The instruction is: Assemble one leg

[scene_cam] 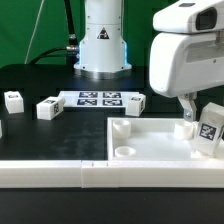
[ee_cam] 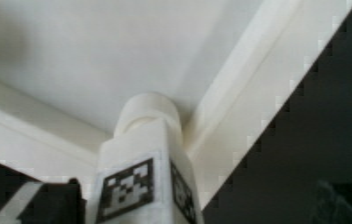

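Note:
The leg [scene_cam: 210,126] is a small white post with a black-and-white tag. It stands a little tilted at the near corner of the large white panel [scene_cam: 150,140], at the exterior view's right. My gripper [scene_cam: 200,112] hangs right over it. In the wrist view the leg [ee_cam: 141,160] runs between my fingers, its far end in the panel's corner [ee_cam: 244,60]. One dark finger [ee_cam: 48,200] lies close beside the leg. The other finger [ee_cam: 345,200] stands well apart from it. My gripper [ee_cam: 191,208] looks open, wider than the leg.
Four more white tagged legs lie on the black table [scene_cam: 13,98], [scene_cam: 47,108], [scene_cam: 135,103]. The marker board [scene_cam: 100,98] lies in front of the robot base [scene_cam: 103,50]. A white rail [scene_cam: 60,172] runs along the front edge.

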